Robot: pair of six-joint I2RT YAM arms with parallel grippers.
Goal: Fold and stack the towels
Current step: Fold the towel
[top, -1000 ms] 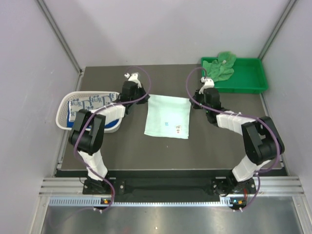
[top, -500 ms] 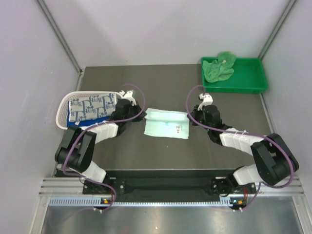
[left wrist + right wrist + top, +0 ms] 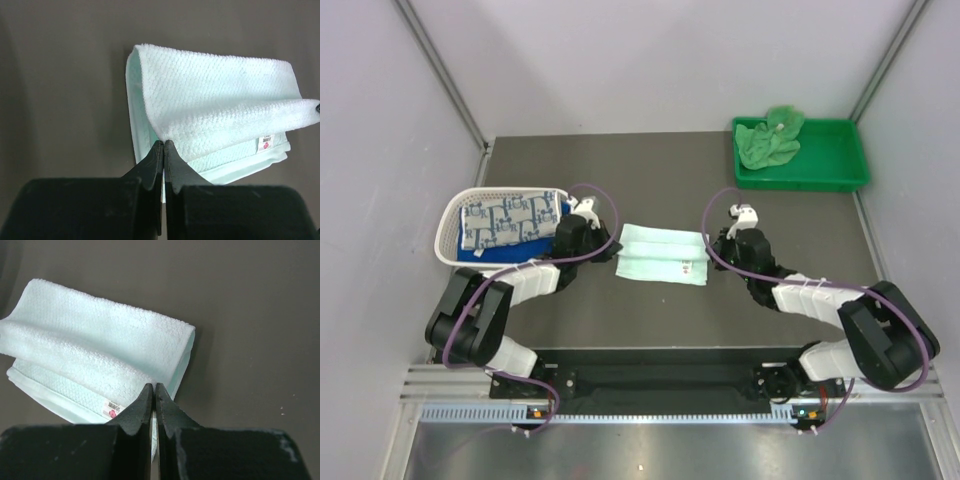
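A pale mint-white towel lies folded over in the middle of the dark table. My left gripper is shut on the upper layer's left corner, as the left wrist view shows with the towel draped from it. My right gripper is shut on the right corner of the same towel. The blue-grey patterned towel lies on a royal blue towel in the basket. A bright green towel lies crumpled in the tray. The orange towel is out of view.
The white lattice basket stands at the table's left edge, close behind my left arm. The green plastic tray stands at the back right corner. Grey walls close in the back and both sides.
Both grippers have drawn the towel's far edge toward the near side, folding it over from a flat square to a narrow strip. Both arms have come nearer and lower.
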